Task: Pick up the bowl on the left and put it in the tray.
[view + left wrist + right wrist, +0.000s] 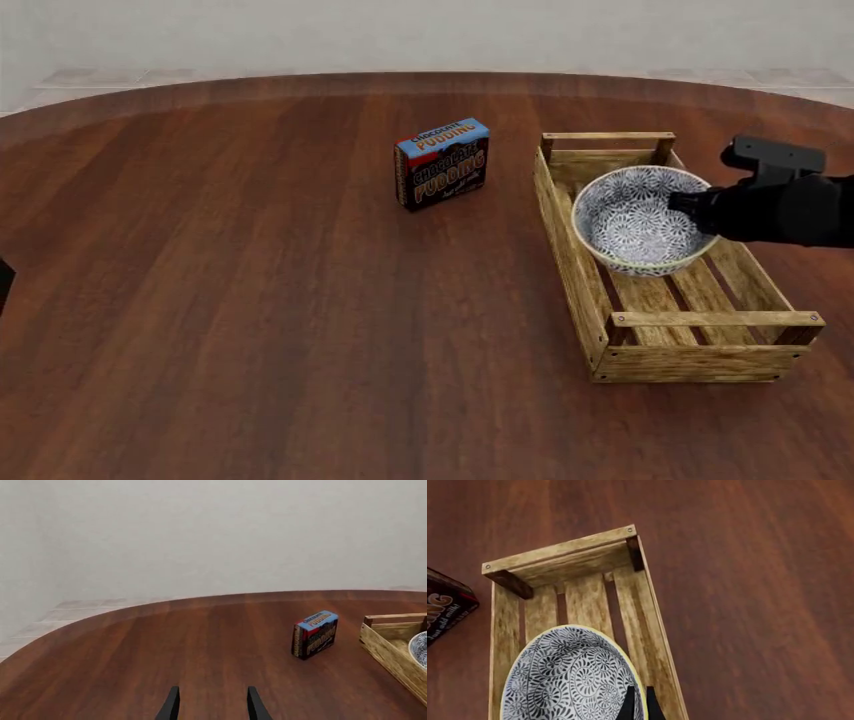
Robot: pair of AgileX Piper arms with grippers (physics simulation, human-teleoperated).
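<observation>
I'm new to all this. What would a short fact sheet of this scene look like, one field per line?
bowl: blue-and-white, over the tray, pinched at its rim
tray: wooden slat crate on the table's right side
right end effector: shut on the bowl's rim
left end effector: open, holding nothing, above bare table
pudding box: upright, left of the tray, apart from it
table: dark wood

The bowl (638,218) carries a blue-and-white floral pattern of rosettes inside and out, edged by a pale yellowish rim. The tray (663,345) is light honey-coloured wood with visible grain and darker brown corner blocks. The pudding box (442,164) is mostly dark brown, with a light blue top, a red band and yellowish lettering. The desk (240,300) is reddish-brown wood with darker streaks. The right tool (701,212) is black, and the left tool (212,705) is black too.
</observation>
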